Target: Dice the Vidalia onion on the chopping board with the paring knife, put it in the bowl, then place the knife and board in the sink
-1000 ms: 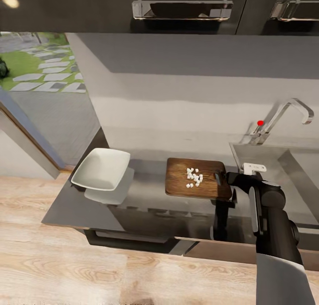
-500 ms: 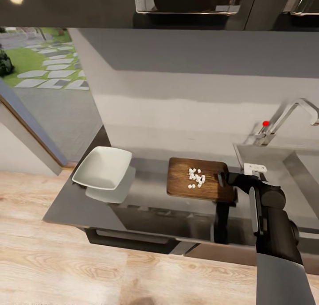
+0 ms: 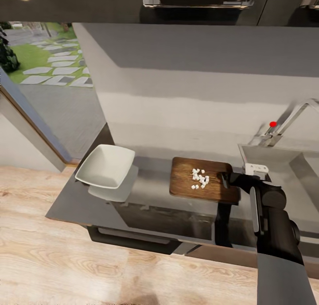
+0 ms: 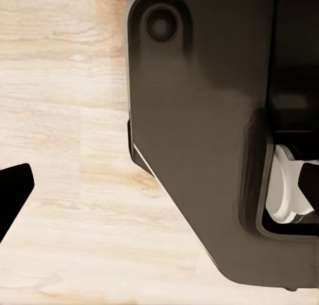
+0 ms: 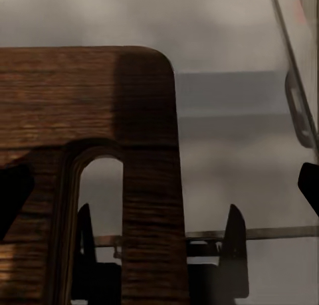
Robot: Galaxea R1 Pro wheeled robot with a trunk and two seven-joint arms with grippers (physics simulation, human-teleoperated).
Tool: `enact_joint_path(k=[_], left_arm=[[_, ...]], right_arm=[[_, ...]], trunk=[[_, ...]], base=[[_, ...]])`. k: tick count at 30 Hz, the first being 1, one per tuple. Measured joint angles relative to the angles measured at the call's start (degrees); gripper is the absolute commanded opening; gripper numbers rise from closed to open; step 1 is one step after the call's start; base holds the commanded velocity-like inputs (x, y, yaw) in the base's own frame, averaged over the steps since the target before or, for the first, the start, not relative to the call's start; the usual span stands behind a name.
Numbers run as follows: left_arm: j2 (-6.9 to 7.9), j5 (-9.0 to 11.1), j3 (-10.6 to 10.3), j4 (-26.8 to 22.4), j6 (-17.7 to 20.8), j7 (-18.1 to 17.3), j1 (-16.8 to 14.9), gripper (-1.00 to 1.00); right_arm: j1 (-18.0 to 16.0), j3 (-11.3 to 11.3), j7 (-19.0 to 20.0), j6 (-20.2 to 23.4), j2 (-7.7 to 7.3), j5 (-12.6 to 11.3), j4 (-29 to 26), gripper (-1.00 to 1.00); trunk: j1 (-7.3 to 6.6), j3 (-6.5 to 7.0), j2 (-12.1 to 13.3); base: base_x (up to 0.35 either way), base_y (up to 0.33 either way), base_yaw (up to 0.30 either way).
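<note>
Right gripper (image 3: 228, 180) was open around the handle end of the chopping board (image 3: 195, 187), fingers either side of the strip next to the slot handle; right wrist view showed that strip between the two dark fingers (image 5: 234, 252), wide apart, so it was not yet closed on the board. The board lay flat on the countertop (image 3: 150, 194). Its long axis ran straight out from the gripper, away from the sink (image 3: 283, 172) and toward the bowl (image 3: 106, 165). The bowl sat well apart from the board's far end, beyond it on the same line, resting on the countertop. Diced onion (image 3: 199, 179) lay as a small loose cluster of pale cubes on the board, near the middle. Board was brown wood grain with rounded corners; bowl was white, shallow and squarish. The next move likely called for gripping the board and carrying it across until its far end was over the bowl, then tilting; the dice could slide off early if the board tipped. Right arm was the one doing the work. The left gripper's finger (image 4: 13, 192) showed over wooden floor; could not tell whether it was open or closed. Paring knife not made out.
</note>
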Motion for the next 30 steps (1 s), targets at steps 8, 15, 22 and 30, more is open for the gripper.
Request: enact_joint_path(k=[8,15,22,30], left_arm=[[-0.01,-0.05,-0.01,0.17,-0.04,-0.04,0.00,1.00],[-0.02,-0.06,0.00,0.14,-0.04,-0.04,0.00,1.00],[-0.02,-0.06,0.00,0.17,-0.04,-0.04,0.00,1.00],[-0.01,-0.06,-0.01,0.17,-0.04,-0.08,0.00,1.00]], right_arm=[[0.00,-0.01,-0.66,0.00,-0.03,-0.03,0.00,1.00],[0.00,0.05,-0.66,0.00,-0.03,-0.02,0.00,1.00],[0.00,0.05,-0.66,0.00,-0.03,-0.02,0.00,1.00],[0.00,0.05,-0.66,0.00,-0.03,-0.03,0.00,1.00]], trunk=[[0.01,-0.10,0.00],[0.00,-0.10,0.00],[0.00,-0.10,0.00],[0.00,-0.10,0.00]], base=[[-0.026,-0.029,0.013],[-0.017,-0.018,0.000],[0.000,-0.011,0.000],[-0.026,-0.112,0.000]])
